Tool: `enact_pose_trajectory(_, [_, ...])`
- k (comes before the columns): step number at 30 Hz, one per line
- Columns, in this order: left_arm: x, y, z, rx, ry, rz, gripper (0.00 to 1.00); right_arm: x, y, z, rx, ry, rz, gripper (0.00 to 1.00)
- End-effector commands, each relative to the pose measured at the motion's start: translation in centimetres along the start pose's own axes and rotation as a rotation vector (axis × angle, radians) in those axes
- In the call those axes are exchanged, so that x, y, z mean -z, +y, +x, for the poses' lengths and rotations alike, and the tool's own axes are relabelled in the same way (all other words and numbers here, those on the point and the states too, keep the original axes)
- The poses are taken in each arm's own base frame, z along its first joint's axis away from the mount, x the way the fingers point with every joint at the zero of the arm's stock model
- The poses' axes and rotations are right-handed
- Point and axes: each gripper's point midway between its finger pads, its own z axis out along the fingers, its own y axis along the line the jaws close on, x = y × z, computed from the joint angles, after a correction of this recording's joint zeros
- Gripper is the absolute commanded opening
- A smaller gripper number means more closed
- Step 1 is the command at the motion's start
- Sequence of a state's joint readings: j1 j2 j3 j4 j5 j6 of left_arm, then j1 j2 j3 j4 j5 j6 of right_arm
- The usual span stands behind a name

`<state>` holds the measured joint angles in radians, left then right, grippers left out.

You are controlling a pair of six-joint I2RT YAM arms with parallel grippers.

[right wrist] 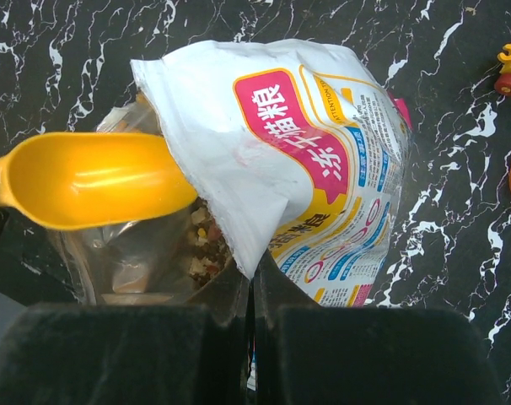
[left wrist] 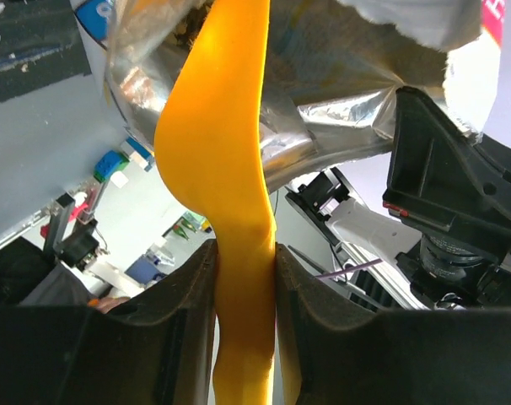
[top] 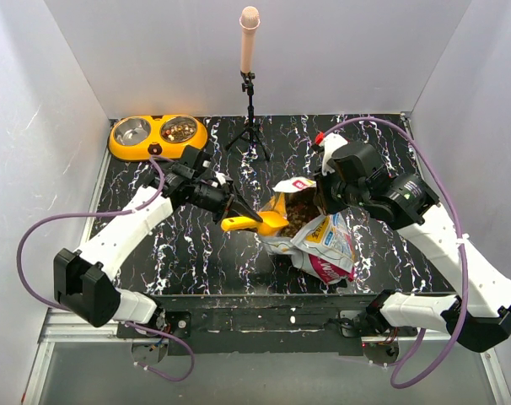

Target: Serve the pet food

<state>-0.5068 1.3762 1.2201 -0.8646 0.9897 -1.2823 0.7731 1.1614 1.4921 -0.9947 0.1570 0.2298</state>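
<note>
If the right hand (right wrist: 251,297) loses its pinch on the crinkly white printed bag (right wrist: 281,143), the yellow-orange plastic scoop (right wrist: 95,179) clamped in the left hand (left wrist: 245,253) could topple it, spilling the brown kibble (right wrist: 207,246) inside across the desk (right wrist: 70,51).

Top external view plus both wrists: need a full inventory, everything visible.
pet food bag: 1, white with magenta band, table centre, mouth open
kibble: many pieces, brown and tan, in the bag mouth; more apparently in the bowl's right cup
scoop: 1, yellow-orange, head at the bag mouth
double bowl: 1, orange with two steel cups, far left corner
tripod: 1, black, far centre, carrying a peach cylinder
small toy: 1, red and yellow, far side, right of the tripod
table: 1, black marble
left fingers: shut on the scoop handle
right fingers: shut on the bag's edge
</note>
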Motion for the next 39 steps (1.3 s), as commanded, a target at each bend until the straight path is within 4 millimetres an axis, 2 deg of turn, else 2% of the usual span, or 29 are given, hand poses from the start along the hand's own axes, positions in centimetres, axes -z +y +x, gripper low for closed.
enact_pose_trajectory(1, [-1.2,-0.6,2.8,0.071,0.057,-0.075,0.00,2.7,2.2,-7.3,0.012,-0.296,-0.099,0.01])
enact_pose_trajectory(4, [-3.3,-1.5,4.5,0.044,0.083,-0.135,0.00,2.8,2.5,-7.2,0.014,-0.297,-0.111,0.01])
enact_pose_trajectory(7, [-4.8,-1.3,4.3,0.038,0.067,-0.174,0.00,3.0,2.7,-7.1,0.009,-0.303,-0.122,0.01])
enact_pose_trajectory(9, [-5.9,0.0,2.8,0.069,0.054,-0.204,0.00,3.1,2.8,-7.1,0.000,-0.306,-0.129,0.01])
enact_pose_trajectory(11, [-7.6,0.7,0.4,0.090,0.010,-0.199,0.00,3.2,3.1,-7.0,-0.008,-0.304,-0.143,0.01])
enact_pose_trajectory(13, [-9.9,1.6,-2.8,0.110,-0.051,-0.177,0.00,3.4,3.3,-7.1,-0.025,-0.312,-0.157,0.01])
enact_pose_trajectory(16, [-13.4,4.0,-7.9,0.135,-0.141,-0.212,0.00,4.0,3.9,-8.1,-0.049,-0.342,-0.186,0.01])
enact_pose_trajectory(17, [-14.9,3.9,-9.3,0.089,-0.162,-0.192,0.00,4.2,4.0,-8.5,-0.051,-0.346,-0.188,0.01])
enact_pose_trajectory(20, [-18.7,2.5,-11.6,-0.044,-0.153,-0.081,0.00,4.6,3.7,-8.7,-0.047,-0.344,-0.172,0.01])
enact_pose_trajectory(23, [-20.7,2.5,-12.2,-0.144,-0.105,0.010,0.00,4.8,3.6,-8.4,-0.045,-0.348,-0.171,0.01])
enact_pose_trajectory(25, [-20.8,2.9,-12.3,-0.187,-0.090,0.046,0.00,4.8,3.5,-8.2,-0.045,-0.345,-0.169,0.01])
enact_pose_trajectory(28, [-19.5,0.4,-11.1,-0.310,-0.101,0.203,0.00,5.1,2.8,-7.8,-0.041,-0.351,-0.137,0.01])
enact_pose_trajectory(32, [-16.6,-3.1,-7.2,-0.536,-0.054,0.333,0.00,5.2,1.6,-7.0,-0.039,-0.364,-0.088,0.01])
enact_pose_trajectory(34, [-15.8,-3.9,-5.7,-0.629,-0.032,0.333,0.00,5.2,1.4,-6.6,-0.037,-0.368,-0.079,0.01])
enact_pose_trajectory(39, [-14.0,-4.9,-2.8,-0.717,0.043,0.366,0.00,5.4,0.7,-7.0,-0.028,-0.388,-0.043,0.01])
